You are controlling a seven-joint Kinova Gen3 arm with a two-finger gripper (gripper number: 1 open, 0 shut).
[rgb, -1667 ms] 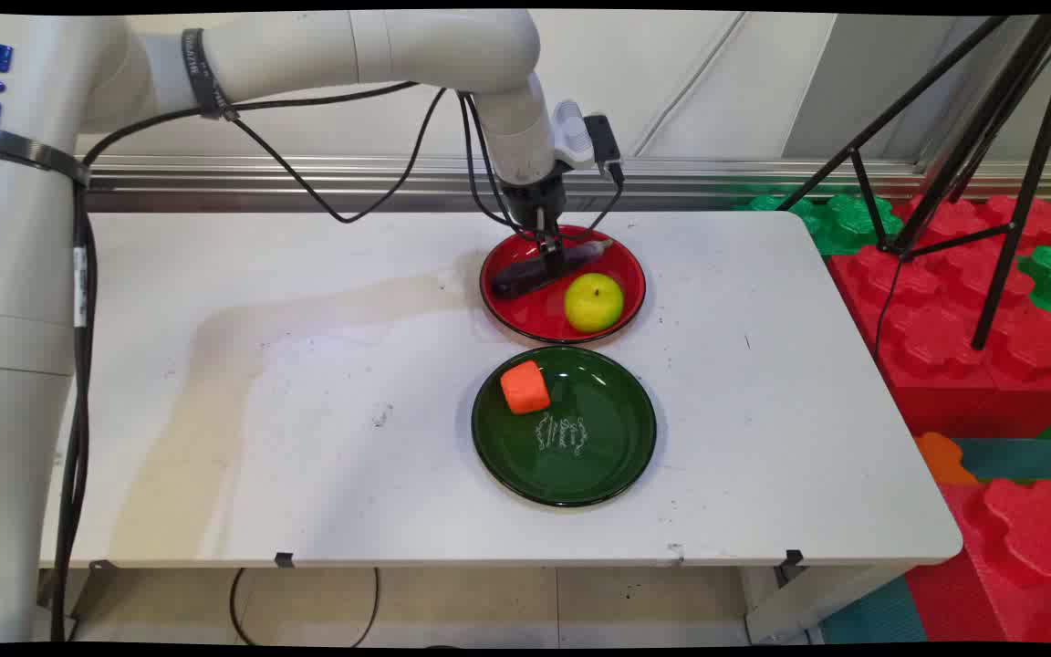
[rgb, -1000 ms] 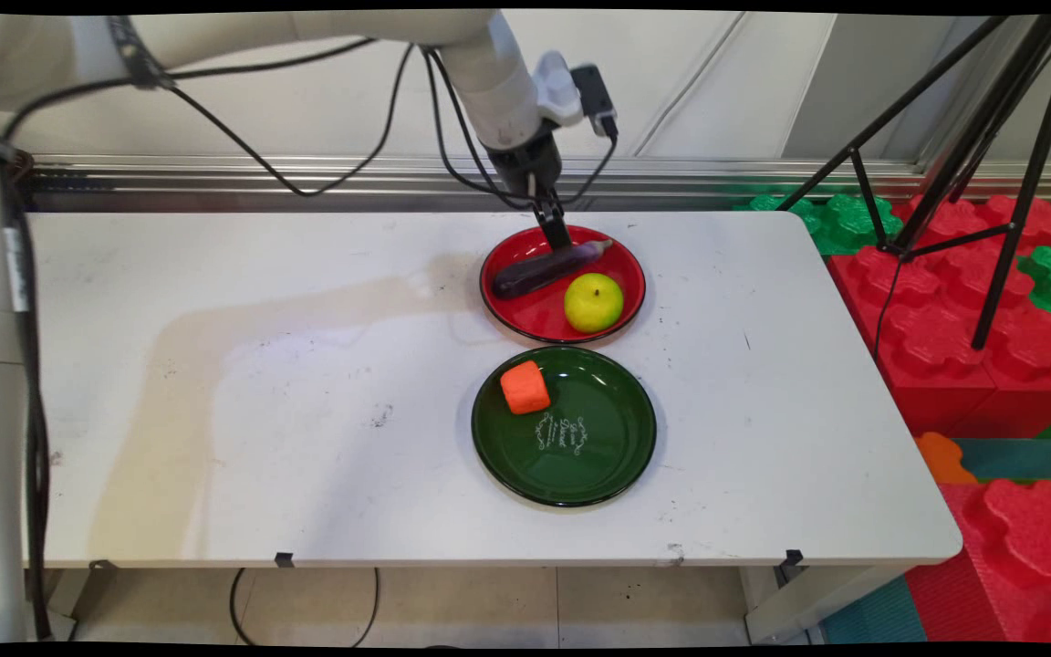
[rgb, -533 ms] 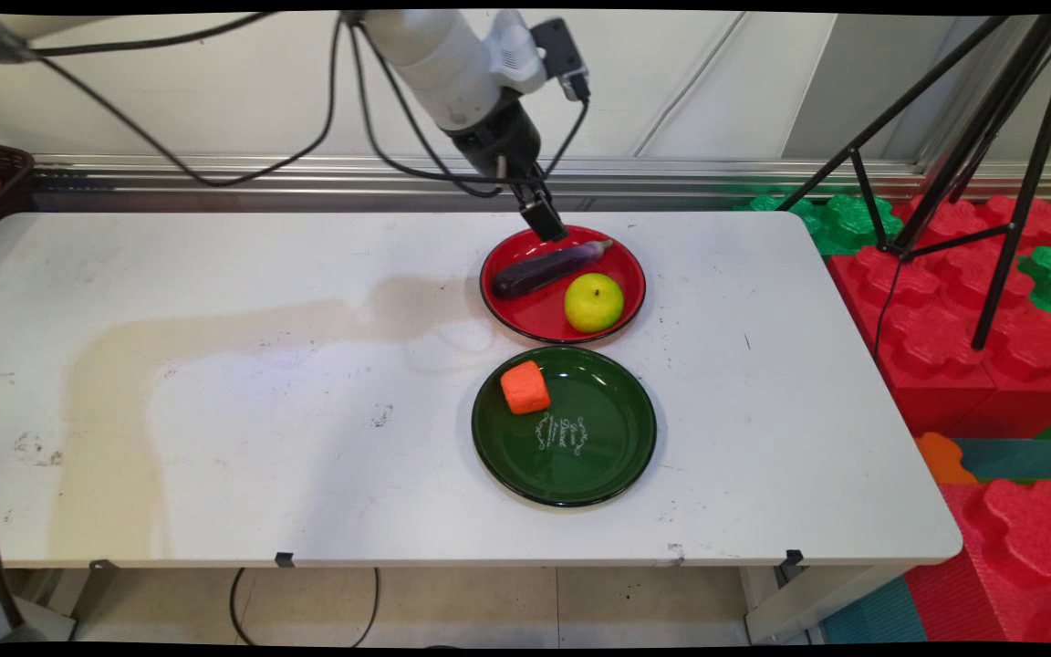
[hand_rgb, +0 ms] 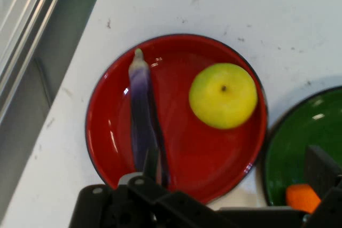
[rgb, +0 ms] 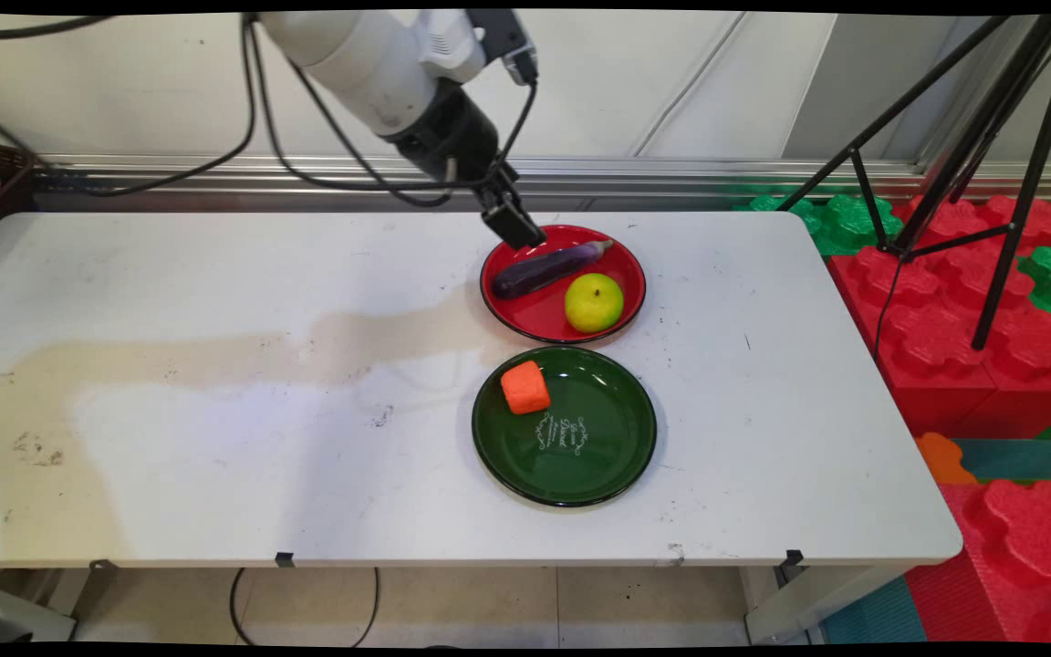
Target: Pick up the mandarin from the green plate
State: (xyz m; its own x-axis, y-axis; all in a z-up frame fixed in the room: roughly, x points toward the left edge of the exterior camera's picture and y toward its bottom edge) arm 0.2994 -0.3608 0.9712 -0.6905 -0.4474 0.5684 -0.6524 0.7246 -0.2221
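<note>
Hovering empty, gripper (rgb: 511,222) spread open above red plate (rgb: 621,265) at its ten o'clock rim — holding nothing; aubergine (rgb: 547,268) resting flat across plate, yellow apple (rgb: 593,302) at five o'clock beside it

In the hand view, the green plate (hand_rgb: 299,148) is running off the right edge, the gripper's linkage is covering the orange block's (hand_rgb: 302,197) lower part and the eggplant's (hand_rgb: 143,124) near end at bottom centre.

The green plate (rgb: 612,456) bears ornate white lettering at its middle, too small to read.
</note>
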